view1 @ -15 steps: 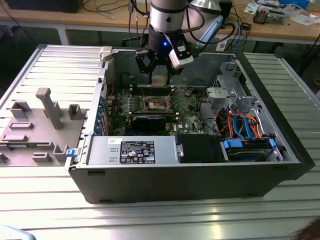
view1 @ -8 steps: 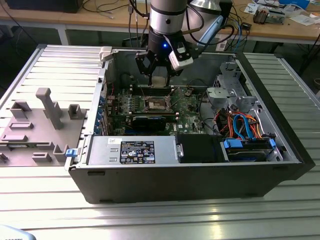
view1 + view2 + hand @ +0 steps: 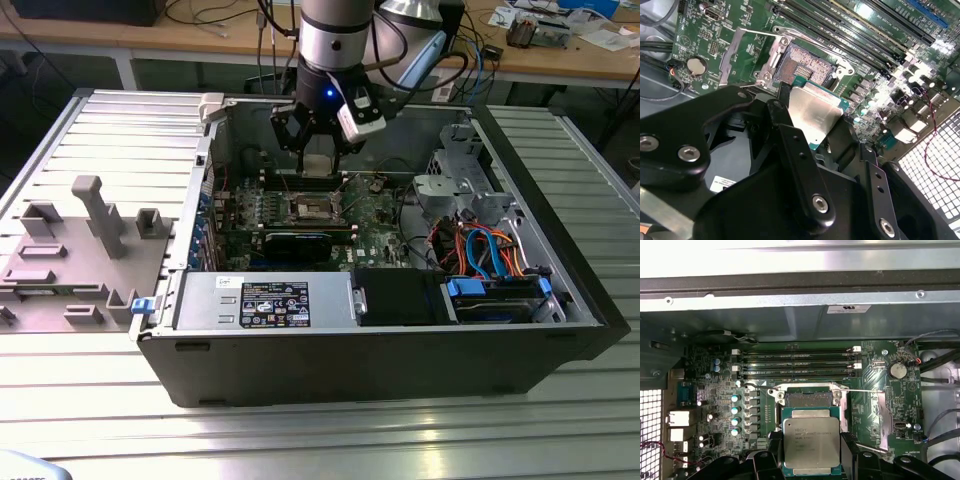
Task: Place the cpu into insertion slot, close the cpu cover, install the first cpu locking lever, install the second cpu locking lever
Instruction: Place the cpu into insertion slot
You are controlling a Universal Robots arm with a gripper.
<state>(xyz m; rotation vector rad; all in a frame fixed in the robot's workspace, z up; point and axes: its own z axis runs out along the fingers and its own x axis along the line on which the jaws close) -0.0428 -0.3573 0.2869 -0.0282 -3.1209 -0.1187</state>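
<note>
While gripper (image 3: 318, 152) is hovering over slot (image 3: 807, 399), fingers (image 3: 850, 455) are pinching cpu (image 3: 811, 442) by two opposite edges. Cpu is hanging flat, silver top showing, just above slot near its edge, not seated. Slot is lying uncovered, dark centre showing. Cover (image 3: 883, 416) is standing flipped open beside slot.

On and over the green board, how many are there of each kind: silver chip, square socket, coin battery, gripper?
silver chip: 1
square socket: 1
coin battery: 1
gripper: 1
Total: 4
</note>
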